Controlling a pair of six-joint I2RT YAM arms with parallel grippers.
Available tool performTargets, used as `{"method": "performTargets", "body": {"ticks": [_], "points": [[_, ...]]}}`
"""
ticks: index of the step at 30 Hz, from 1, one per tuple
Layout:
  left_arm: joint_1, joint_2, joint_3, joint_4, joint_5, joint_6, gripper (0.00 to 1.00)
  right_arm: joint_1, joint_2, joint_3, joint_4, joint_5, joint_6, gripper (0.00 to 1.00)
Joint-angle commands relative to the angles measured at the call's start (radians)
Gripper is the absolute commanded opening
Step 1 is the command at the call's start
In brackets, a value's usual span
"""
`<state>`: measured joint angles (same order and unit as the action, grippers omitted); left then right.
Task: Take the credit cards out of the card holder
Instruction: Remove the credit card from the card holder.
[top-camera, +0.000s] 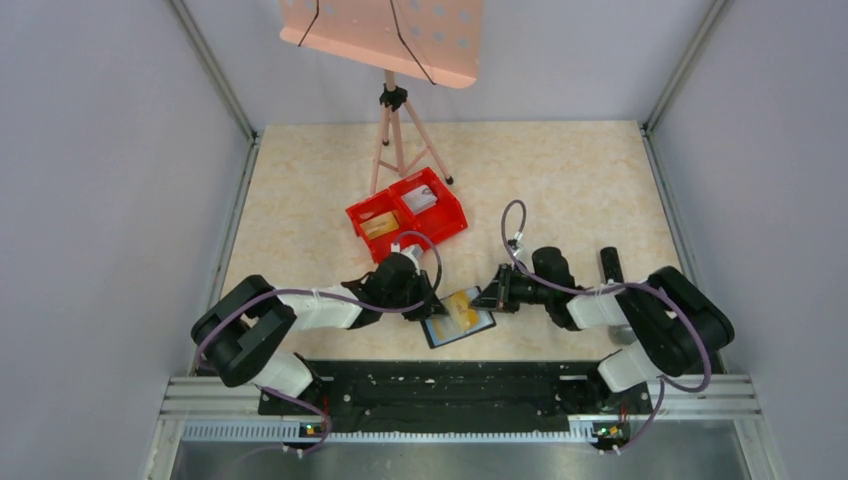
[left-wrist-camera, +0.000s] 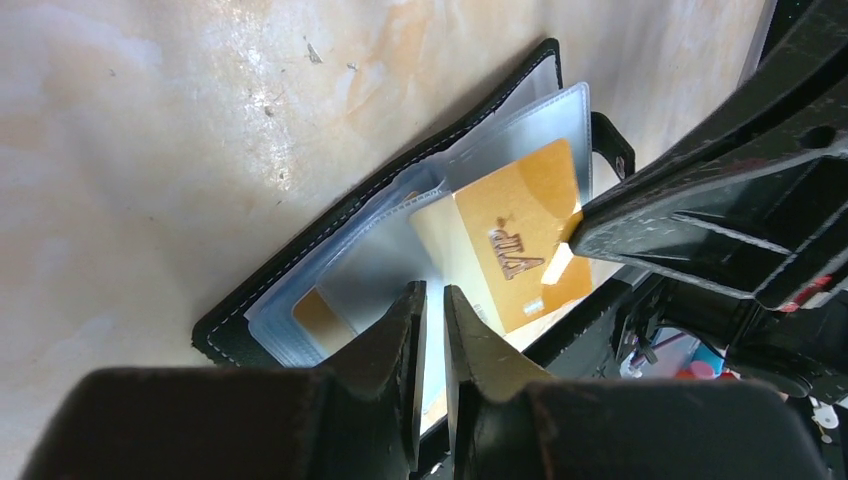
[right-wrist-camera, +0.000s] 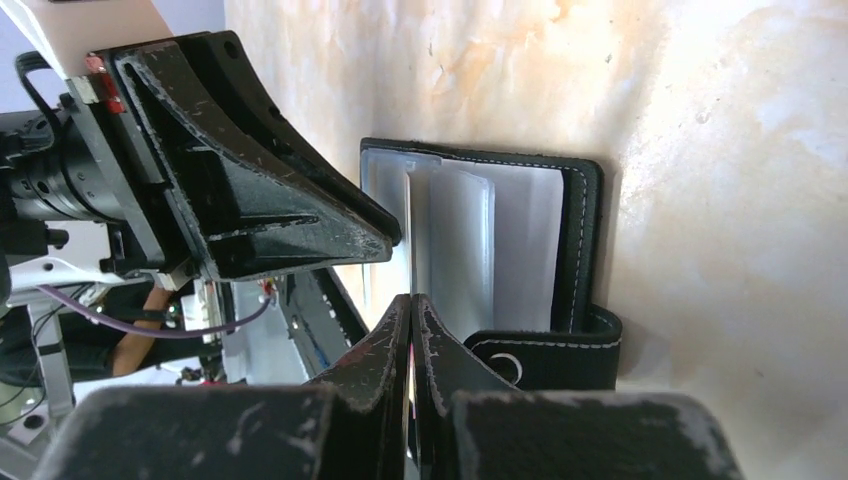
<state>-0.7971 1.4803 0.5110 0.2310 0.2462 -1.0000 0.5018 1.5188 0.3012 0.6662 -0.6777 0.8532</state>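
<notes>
The black card holder lies open near the table's front edge, its clear pockets fanned out. A gold VIP credit card sticks partly out of a pocket and shows orange from above. Another tan card sits inside a pocket. My right gripper is shut on the gold card's edge, which I see edge-on; its tip meets that card in the left wrist view. My left gripper is closed to a thin slit on a clear pocket at the holder's left side.
A red two-compartment bin stands just behind the grippers, with an orange card and a pale card in it. A tripod stand with a pink perforated board is at the back. The holder's side tab points right.
</notes>
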Motion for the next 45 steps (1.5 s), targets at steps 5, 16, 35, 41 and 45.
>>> {"method": "performTargets", "body": {"ticks": [5, 16, 35, 41, 45], "points": [[-0.005, -0.098, 0.066, -0.086, -0.009, 0.029, 0.25, -0.032, -0.308, 0.034, -0.318, 0.18, -0.068, 0.0], [-0.005, -0.206, 0.12, -0.073, 0.042, 0.007, 0.46, -0.034, -0.61, -0.018, -0.244, 0.193, 0.098, 0.0], [-0.007, -0.185, 0.022, 0.363, 0.212, -0.155, 0.46, -0.032, -0.685, -0.15, 0.067, 0.172, 0.294, 0.0], [-0.009, -0.197, 0.01, 0.35, 0.183, -0.153, 0.46, -0.032, -0.704, -0.167, 0.076, 0.183, 0.313, 0.0], [-0.008, -0.248, -0.03, 0.297, 0.111, -0.151, 0.46, -0.032, -0.741, -0.164, 0.047, 0.198, 0.323, 0.0]]}}
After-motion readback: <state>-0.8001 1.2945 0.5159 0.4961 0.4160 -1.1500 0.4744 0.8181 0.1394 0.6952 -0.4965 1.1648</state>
